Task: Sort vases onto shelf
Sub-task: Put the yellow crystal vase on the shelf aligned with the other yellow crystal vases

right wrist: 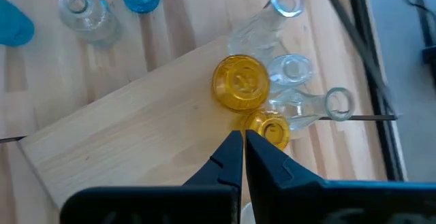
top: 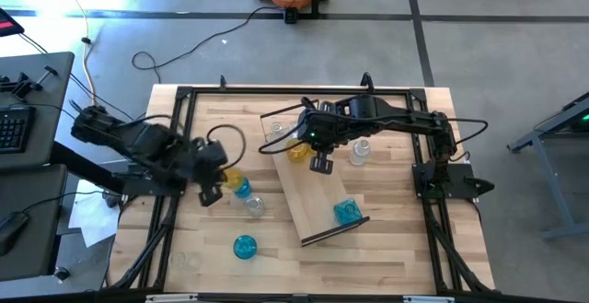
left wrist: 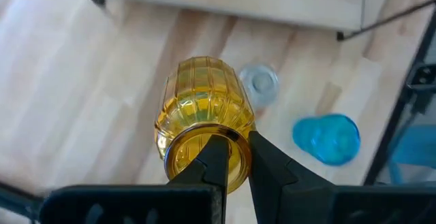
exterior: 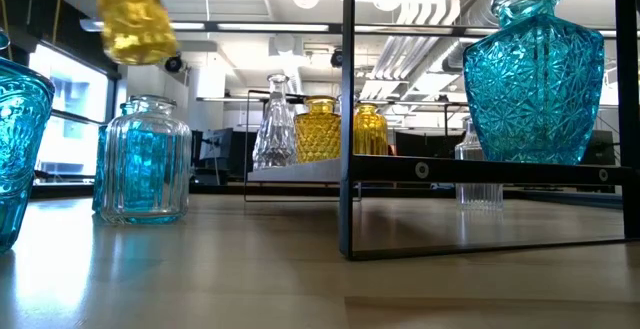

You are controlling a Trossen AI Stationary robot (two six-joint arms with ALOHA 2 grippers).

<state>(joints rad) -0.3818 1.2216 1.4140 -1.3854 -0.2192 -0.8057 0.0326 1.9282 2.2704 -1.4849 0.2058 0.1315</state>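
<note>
My left gripper [left wrist: 237, 161] is shut on a ribbed amber-yellow vase [left wrist: 203, 115], which shows high at the left in the low view [exterior: 130, 14]. Under it a blue vase [top: 241, 190] and a clear one [top: 254, 205] stand on the tabletop. The shelf [top: 308, 188] lies slantwise on the table with a blue vase [top: 346, 211] on its near end. Two yellow vases [right wrist: 240, 81] and some clear ones [right wrist: 289, 71] stand at its far end. My right gripper [right wrist: 242, 149] hangs shut over the shelf, holding nothing. My left gripper holds the yellow vase by the rim of its mouth [left wrist: 242, 141], one finger [left wrist: 214, 161] inside the opening and the other outside. The fingers come from above, slanting down. The vase hangs below them, slightly tilted, lifted clear of the table [exterior: 130, 14].
Another blue vase [top: 245, 246] and a clear one [top: 184, 260] stand near the table's front left. A dark metal frame [top: 175, 137] runs around the tabletop. The shelf's dark end rim [exterior: 347, 119] stands upright in the low view. Bare plank [right wrist: 136, 122] lies mid-shelf.
</note>
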